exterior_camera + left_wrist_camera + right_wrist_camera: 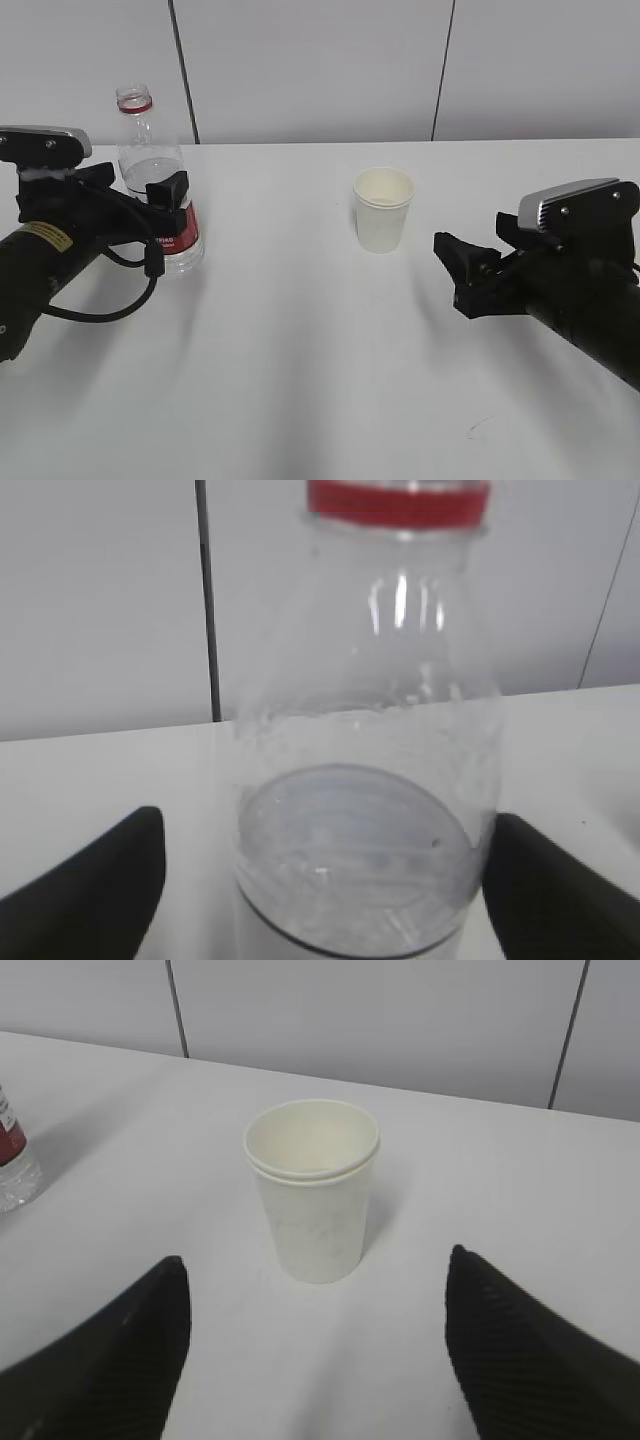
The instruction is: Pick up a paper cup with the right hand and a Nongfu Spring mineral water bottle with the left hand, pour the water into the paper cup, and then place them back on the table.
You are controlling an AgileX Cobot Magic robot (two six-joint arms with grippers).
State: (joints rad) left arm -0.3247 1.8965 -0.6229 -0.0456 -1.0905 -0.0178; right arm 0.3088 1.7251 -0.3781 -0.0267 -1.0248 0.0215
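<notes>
With the bottle [158, 190] standing left of the cup [383, 209], both upright on the table [300, 380], the left gripper [150, 205] straddles it wide, the right gripper [462, 270] gapes short of the cup; likely next: closing.

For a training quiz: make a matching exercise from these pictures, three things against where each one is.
Things:
1. paper cup
2. Nongfu Spring mineral water bottle
3. right hand

Places:
A. between the open jaws of the left hand
B. low over the table, apart from the cup, jaws open
C. upright near the table's middle, nothing touching it

Pairs: 1-C, 2-A, 3-B
</notes>
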